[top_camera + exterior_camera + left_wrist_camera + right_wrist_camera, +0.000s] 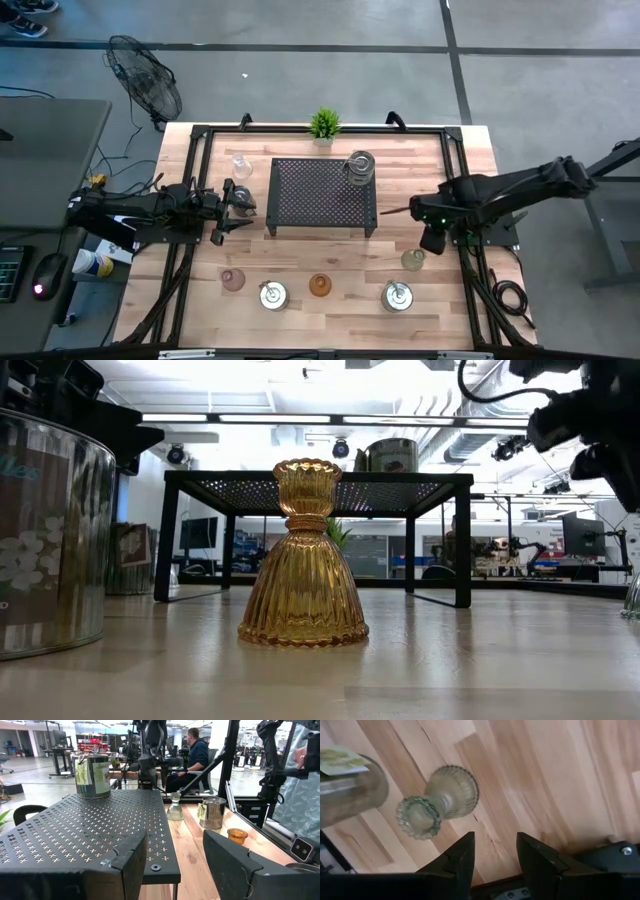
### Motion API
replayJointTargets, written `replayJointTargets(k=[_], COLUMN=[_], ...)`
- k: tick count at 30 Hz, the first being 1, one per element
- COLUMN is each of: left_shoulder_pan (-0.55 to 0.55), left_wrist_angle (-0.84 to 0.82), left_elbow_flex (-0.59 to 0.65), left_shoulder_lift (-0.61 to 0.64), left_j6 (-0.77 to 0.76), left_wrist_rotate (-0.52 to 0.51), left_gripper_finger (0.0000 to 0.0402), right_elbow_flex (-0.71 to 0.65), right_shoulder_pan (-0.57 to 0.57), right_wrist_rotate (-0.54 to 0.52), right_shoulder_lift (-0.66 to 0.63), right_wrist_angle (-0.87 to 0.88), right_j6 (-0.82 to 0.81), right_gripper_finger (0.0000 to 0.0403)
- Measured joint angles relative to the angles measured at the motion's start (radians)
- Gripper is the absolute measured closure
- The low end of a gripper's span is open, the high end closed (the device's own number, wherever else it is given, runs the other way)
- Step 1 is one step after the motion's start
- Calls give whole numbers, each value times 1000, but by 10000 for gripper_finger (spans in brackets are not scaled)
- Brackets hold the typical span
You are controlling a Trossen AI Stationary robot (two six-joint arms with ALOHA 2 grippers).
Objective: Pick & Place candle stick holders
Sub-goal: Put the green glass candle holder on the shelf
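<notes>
My right gripper (495, 855) hangs open and pointing down over bare wood, with nothing between its fingers. It is just beside a greenish glass candle stick holder (437, 800) that stands on its wide base near the table's right side (413, 260). Along the near edge stand a pink holder (233, 280), a metal can (272, 294), an amber holder (303, 555) and another metal can (396, 295). A further metal can (360, 167) stands on the black rack (322, 195). A clear holder (241, 165) stands to the rack's left. My left gripper (175, 865) waits open and level at the rack's left side.
A small green potted plant (324, 124) stands at the far edge behind the rack. A black frame (455, 140) runs around the tabletop. Bare wood lies between the rack and the near row of holders and cans. A person sits in the room beyond the table (197, 750).
</notes>
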State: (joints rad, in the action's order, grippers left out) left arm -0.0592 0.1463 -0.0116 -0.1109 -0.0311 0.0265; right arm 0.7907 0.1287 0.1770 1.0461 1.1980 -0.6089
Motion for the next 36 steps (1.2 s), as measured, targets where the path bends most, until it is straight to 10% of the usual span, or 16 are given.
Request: replayJointTargets(k=[36], left_shoulder_pan=[0], left_wrist_angle=[0], left_elbow_flex=[0], left_shoulder_lift=[0], left_j6=[0], left_wrist_rotate=[0], left_gripper_finger=[213], right_elbow_flex=[-20], right_shoulder_pan=[125], right_wrist_rotate=[57], right_shoulder_lift=[72], right_wrist_angle=[-218], right_j6=[-17], right_gripper_finger=[265])
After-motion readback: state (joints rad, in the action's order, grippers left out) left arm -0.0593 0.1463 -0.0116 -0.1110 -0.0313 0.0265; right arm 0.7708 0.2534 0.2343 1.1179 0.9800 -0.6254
